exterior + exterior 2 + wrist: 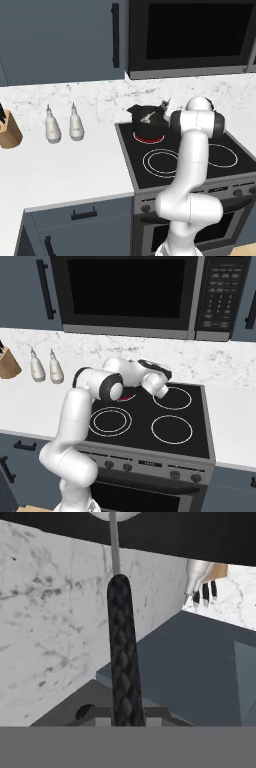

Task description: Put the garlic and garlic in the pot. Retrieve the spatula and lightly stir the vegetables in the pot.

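The black pot (148, 123) stands on the glowing red back-left burner of the stove. A silver-grey spatula (148, 118) head leans inside it. My gripper (168, 107) hovers just right of the pot's rim and is shut on the spatula. In the hand view the spatula's black textured handle (123, 657) rises from between my fingertips, and its thin grey shaft runs up into the pot (200, 537), the dark band across the top. In the right base view my forearm and hand cover the pot. The garlic is hidden.
Two white pointed bottles (52, 127) (76, 125) and a wooden knife block (9, 131) stand on the white counter left of the stove (200, 165). A microwave (135, 293) hangs above. The marble backsplash is close behind the pot.
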